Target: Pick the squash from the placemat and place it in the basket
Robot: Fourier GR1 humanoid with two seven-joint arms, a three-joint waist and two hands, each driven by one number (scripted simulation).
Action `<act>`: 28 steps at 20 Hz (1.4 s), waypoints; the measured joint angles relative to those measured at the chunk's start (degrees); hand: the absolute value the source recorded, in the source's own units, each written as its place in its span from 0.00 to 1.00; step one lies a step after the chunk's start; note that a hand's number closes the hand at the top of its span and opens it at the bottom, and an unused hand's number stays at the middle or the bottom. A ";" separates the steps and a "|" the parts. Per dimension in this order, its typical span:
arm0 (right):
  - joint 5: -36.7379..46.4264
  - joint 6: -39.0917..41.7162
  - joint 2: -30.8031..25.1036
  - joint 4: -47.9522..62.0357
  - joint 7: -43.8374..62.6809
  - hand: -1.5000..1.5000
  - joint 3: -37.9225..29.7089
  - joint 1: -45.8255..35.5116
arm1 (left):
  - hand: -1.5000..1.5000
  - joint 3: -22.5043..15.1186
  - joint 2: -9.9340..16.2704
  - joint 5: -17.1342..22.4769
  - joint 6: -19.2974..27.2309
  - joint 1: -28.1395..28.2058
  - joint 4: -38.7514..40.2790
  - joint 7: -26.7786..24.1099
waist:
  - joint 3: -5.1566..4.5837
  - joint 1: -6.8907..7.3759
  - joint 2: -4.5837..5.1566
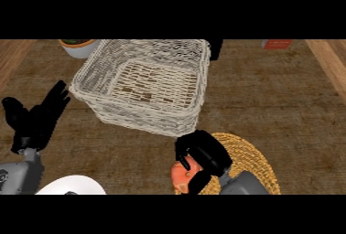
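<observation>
Low in the frame, right of centre, the right robot hand [205, 157] bends down over the woven placemat [255, 155], fingers curled round the orange squash [182, 176], which is partly hidden beneath it. At the left edge the left robot hand [32, 121] rests open, fingers up. The white wicker basket [101, 73] stands in the upper middle of the brown surface [277, 96], nothing visible inside.

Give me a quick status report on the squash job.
Right robot hand curled round squash on placemat. Left robot hand open, resting. Basket ahead, path unobstructed.
</observation>
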 measured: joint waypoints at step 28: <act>11.56 -31.91 2.35 -10.79 65.55 1.00 10.65 -31.04 | 0.50 -2.71 -1.23 -1.04 -1.17 -3.52 1.28 0.48 | -0.55 4.67 0.49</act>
